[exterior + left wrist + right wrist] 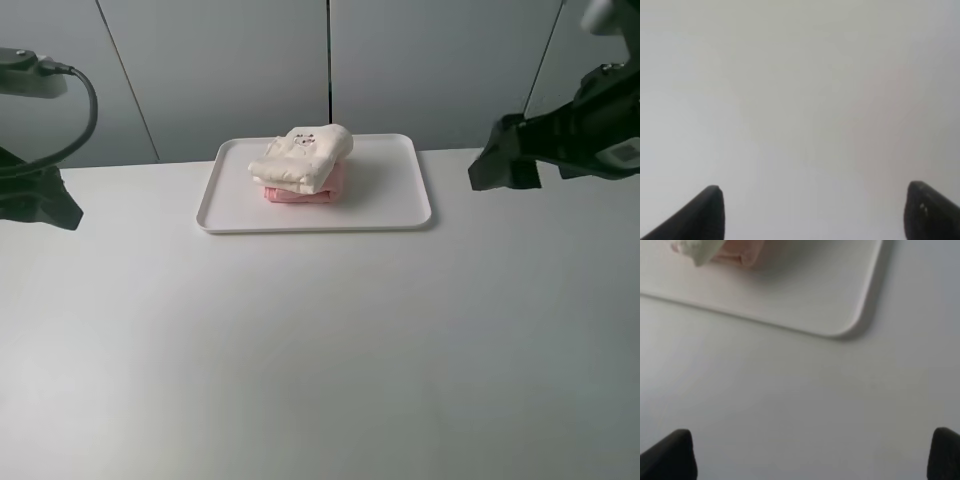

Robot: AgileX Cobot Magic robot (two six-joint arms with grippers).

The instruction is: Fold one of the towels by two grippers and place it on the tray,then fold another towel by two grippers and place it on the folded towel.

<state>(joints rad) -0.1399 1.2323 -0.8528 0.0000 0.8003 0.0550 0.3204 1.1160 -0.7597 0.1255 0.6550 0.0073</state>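
Note:
A folded cream towel [303, 157] lies on top of a folded pink towel [300, 192] on the white tray [390, 200] at the back middle of the table. The right wrist view shows a tray corner [840, 305] and the edges of the cream towel [700, 250] and the pink towel [742, 252]. My left gripper [812, 210] is open and empty over bare table at the far left. My right gripper [812, 455] is open and empty, raised to the right of the tray.
The white table [320, 350] stretches in front of the tray. Grey wall panels [230, 70] stand behind the table. The left arm [35, 195] sits at the left edge and the right arm [560, 140] at the right edge.

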